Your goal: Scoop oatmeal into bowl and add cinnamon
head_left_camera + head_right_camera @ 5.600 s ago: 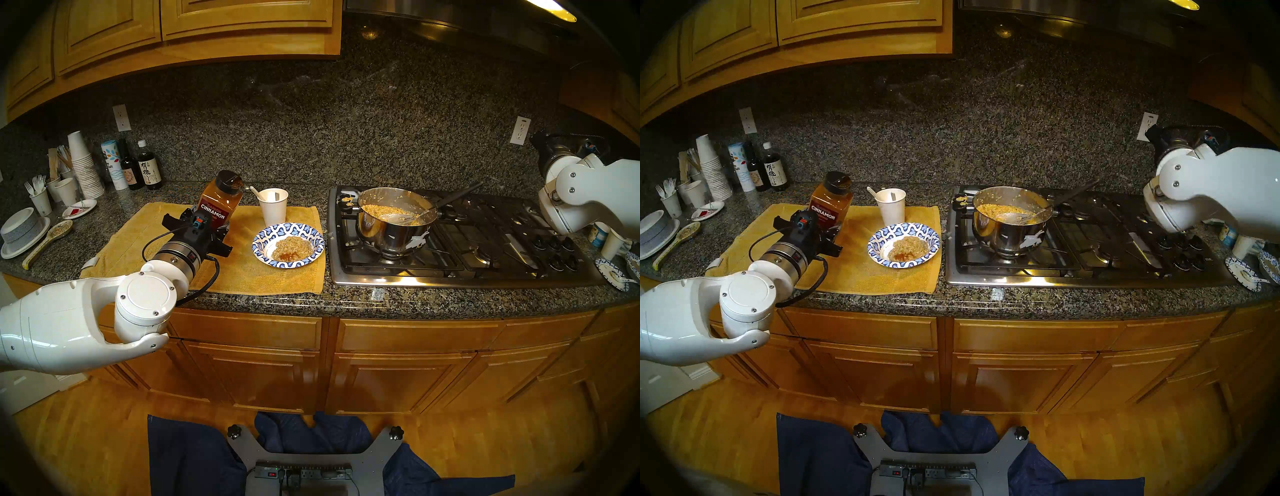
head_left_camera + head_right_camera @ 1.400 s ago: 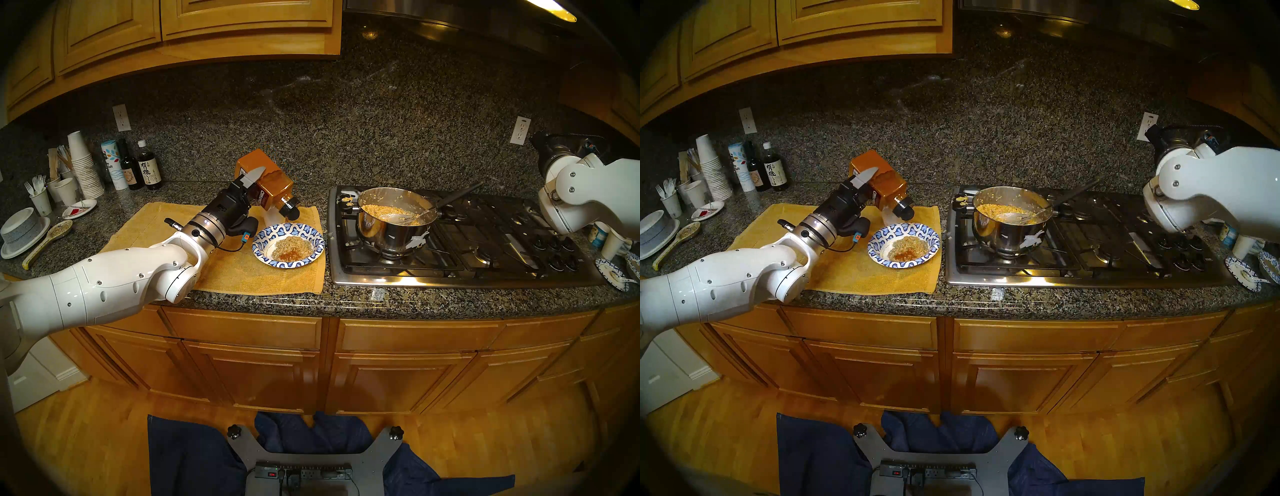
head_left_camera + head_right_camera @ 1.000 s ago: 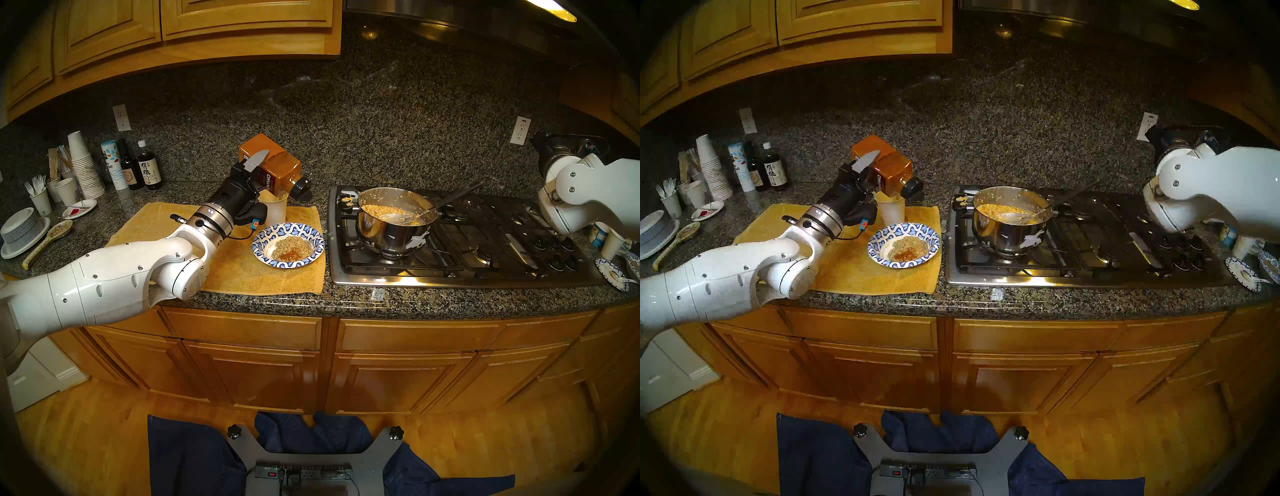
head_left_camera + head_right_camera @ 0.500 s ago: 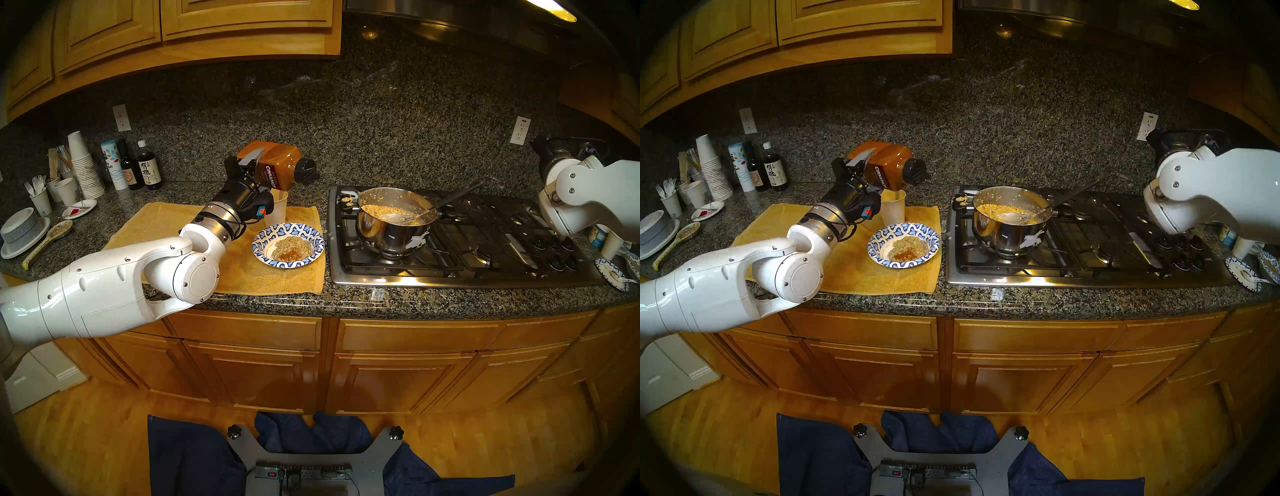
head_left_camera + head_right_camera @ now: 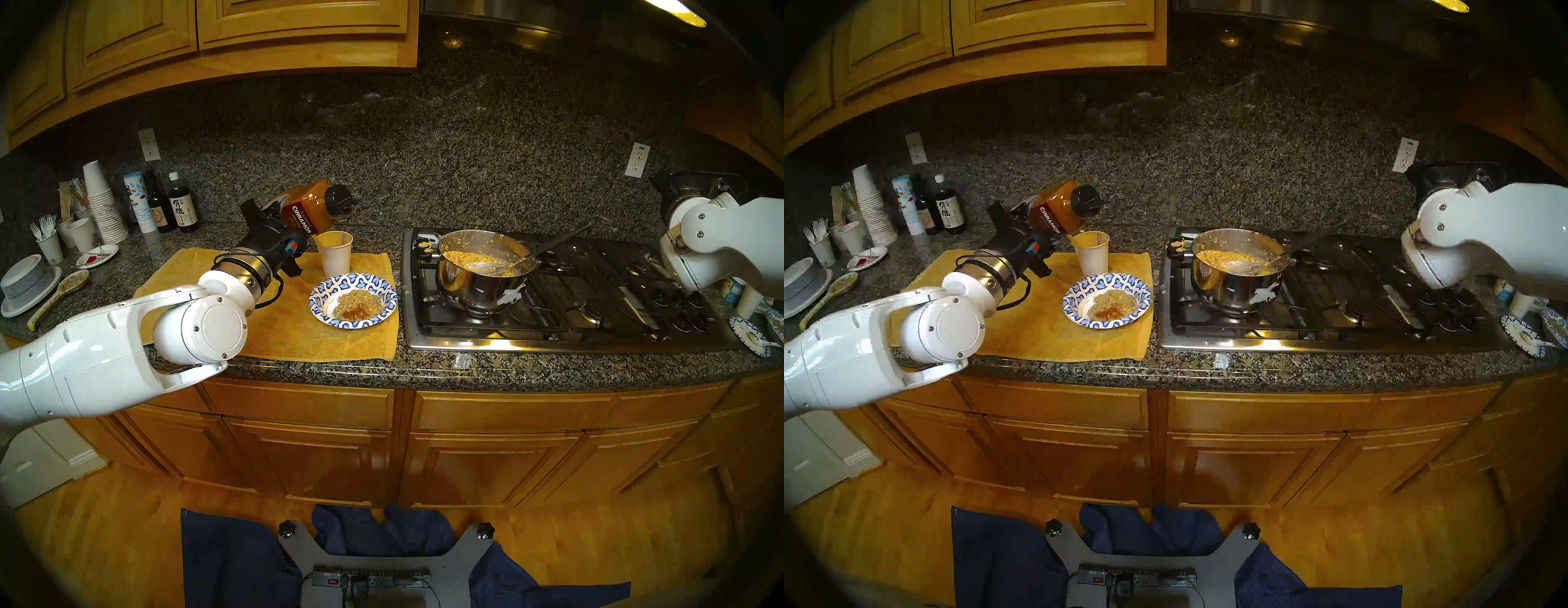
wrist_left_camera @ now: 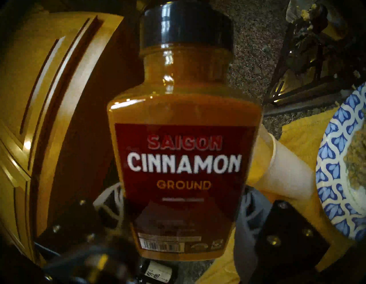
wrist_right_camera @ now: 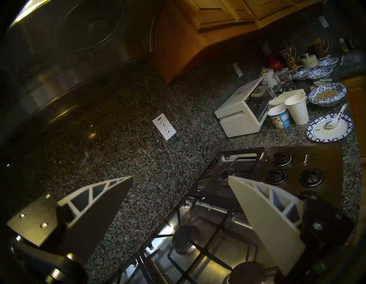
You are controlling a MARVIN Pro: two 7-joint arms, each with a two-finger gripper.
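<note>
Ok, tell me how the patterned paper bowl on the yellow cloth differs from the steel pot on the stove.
The bowl is shallow paper with a blue-and-white rim; the pot is deep shiny steel with a long dark handle. The bowl sits on the yellow cloth; the pot stands on a stove grate. The bowl's oatmeal carries a reddish-brown patch; the pot's looks plain, with a spoon resting in it. Both hold oatmeal.

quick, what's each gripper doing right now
Left gripper: shut on the cinnamon jar, held tilted in the air above the counter.
Right gripper: open, holding nothing, over the stove.
</note>
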